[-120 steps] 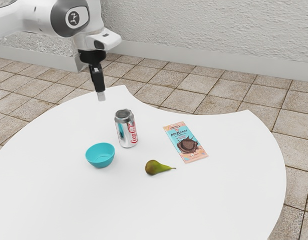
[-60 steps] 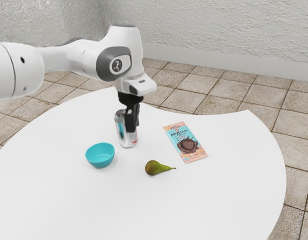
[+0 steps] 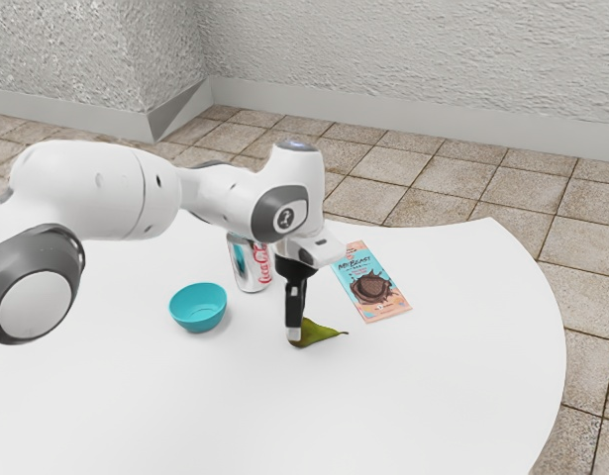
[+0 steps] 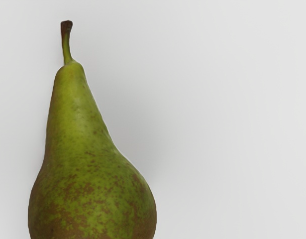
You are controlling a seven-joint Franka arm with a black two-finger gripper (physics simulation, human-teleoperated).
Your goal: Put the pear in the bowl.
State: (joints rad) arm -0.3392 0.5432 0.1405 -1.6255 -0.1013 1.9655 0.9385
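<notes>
Clearly, the pear (image 3: 320, 334) lies near "MrBeast" chocolate (image 3: 374, 285).

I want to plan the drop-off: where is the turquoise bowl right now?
In the exterior view, the round turquoise bowl sits on the white table, left of the green-brown pear.

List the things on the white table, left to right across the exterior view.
Teal bowl → silver Coca-Cola can → green pear → chocolate bar in its wrapper.
</notes>
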